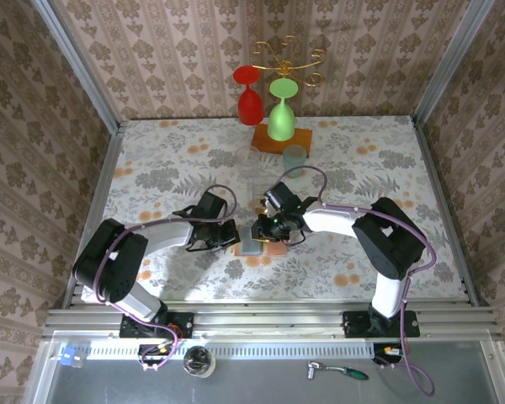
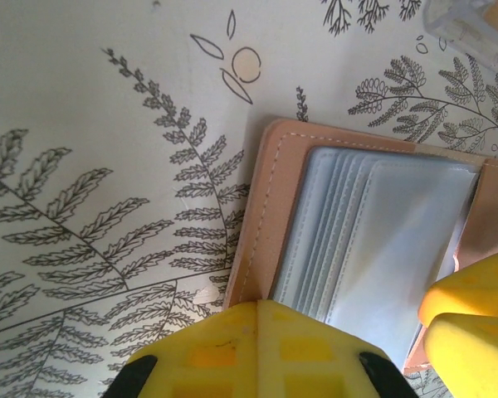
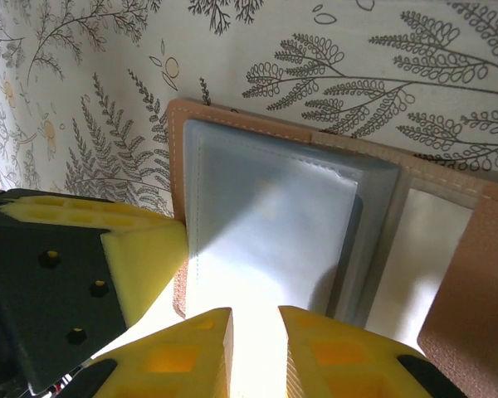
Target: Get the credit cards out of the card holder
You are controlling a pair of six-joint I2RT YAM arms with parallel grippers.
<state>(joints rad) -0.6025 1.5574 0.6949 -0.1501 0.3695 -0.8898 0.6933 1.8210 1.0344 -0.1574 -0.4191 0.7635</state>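
One card holder [image 3: 266, 207], lying open at the centre of the worktop [image 1: 168, 160], pocket panels up; left gripper [image 2: 257, 319] closed, pressing its brown rim; right gripper [image 3: 256, 323] narrowly parted over its near edge, any grasp not discernible.

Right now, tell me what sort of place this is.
Probably a robot test booth dressed as a home: wallpaper panels in metal framing, a floral tablecloth, two arms bolted to an aluminium rail.
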